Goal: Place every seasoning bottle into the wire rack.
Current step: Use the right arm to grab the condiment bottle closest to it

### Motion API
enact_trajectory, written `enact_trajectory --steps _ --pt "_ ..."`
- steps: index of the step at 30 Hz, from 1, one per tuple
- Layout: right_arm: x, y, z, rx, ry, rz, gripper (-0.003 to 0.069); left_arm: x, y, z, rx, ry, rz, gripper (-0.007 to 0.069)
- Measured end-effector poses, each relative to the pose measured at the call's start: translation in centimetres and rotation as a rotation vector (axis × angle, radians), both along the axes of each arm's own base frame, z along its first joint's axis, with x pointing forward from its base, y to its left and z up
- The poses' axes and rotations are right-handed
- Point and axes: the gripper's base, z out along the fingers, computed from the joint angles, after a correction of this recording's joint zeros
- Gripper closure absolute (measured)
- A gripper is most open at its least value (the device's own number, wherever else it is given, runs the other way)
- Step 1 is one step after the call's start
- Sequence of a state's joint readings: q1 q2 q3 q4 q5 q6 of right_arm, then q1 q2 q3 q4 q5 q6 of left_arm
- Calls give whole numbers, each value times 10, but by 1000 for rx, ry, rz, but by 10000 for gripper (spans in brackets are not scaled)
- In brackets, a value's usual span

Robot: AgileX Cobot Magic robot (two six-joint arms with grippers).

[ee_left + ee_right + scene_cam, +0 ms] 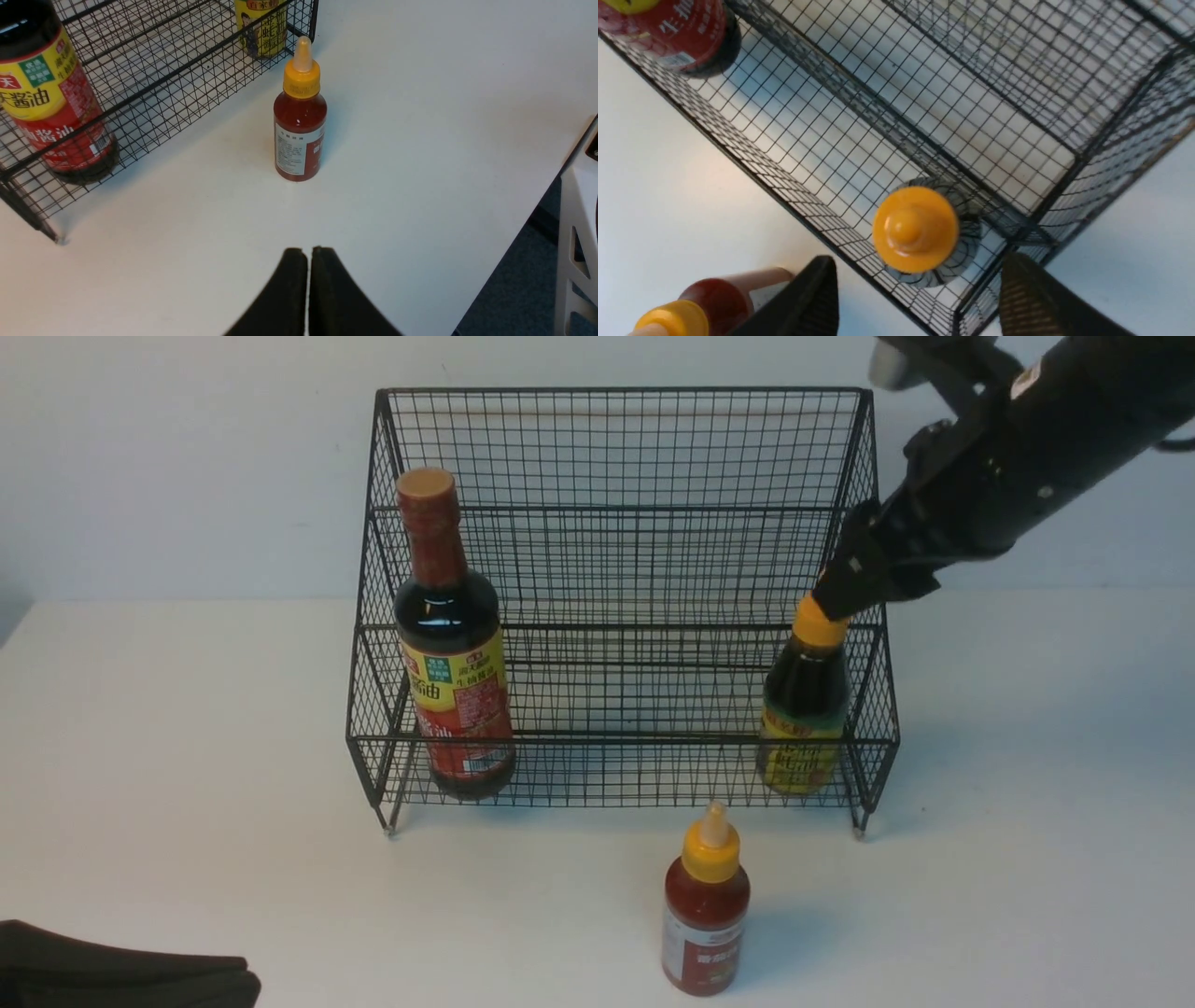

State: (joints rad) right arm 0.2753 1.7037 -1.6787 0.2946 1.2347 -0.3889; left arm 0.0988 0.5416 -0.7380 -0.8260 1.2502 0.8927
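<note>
the squat dark bottle [805, 709] has a yellow label and a smooth, round orange-yellow cap with a small knob on top. it stands upright in the lower tier of the wire rack [625, 569], at the rack's right front corner, long axis vertical, cap up. my right gripper [919, 284] hangs over that cap with its dark fingers spread wide, one on either side, not touching it. the tall dark bottle [453, 653], glossy with a red-yellow label and flat tan cap, stands upright at the rack's left end, also in the lower tier. the small red bottle [706, 915] with its tapered yellow nozzle stands upright on the white bench [1027, 803], just in front of the rack and outside it. the rack is black square mesh with sloping sides. my left gripper [308, 261] is pressed together, in front of the rack, well apart from the red bottle.
</note>
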Motion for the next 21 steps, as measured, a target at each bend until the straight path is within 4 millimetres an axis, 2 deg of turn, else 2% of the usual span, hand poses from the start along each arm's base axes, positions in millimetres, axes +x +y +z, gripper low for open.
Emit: enact_trajectory --steps 1,2,3,5,6,7,8,10,12,16,20,21 --pt "1 -4 15 1 -32 -65 229 0 0 0 0 1 -1 629" --pt "0 -5 19 2 -41 -87 229 0 0 0 0 1 -1 629" --pt "-4 -10 34 15 -68 -176 229 0 0 0 2 1 0 629" --pt "-15 -16 52 50 -94 -267 229 0 0 -1 8 2 1 629" --pt "-17 -17 54 53 -94 -273 229 0 1 -1 9 2 2 629" --pt "-23 -19 59 70 -99 -293 229 0 1 -1 11 2 2 629" --pt "-40 -21 69 118 -99 -314 229 0 1 -1 13 2 3 629" --pt "-55 -20 73 162 -84 -304 229 0 1 -1 15 2 4 629" --pt "-78 -15 73 207 -57 -250 229 0 1 -1 17 3 4 629" --pt "-115 11 45 251 78 -85 229 0 1 -1 17 3 4 629" --pt "-138 42 6 164 214 21 229 0 1 -1 17 3 4 629" --pt "-139 45 4 157 218 31 229 0 1 -1 17 3 4 629"
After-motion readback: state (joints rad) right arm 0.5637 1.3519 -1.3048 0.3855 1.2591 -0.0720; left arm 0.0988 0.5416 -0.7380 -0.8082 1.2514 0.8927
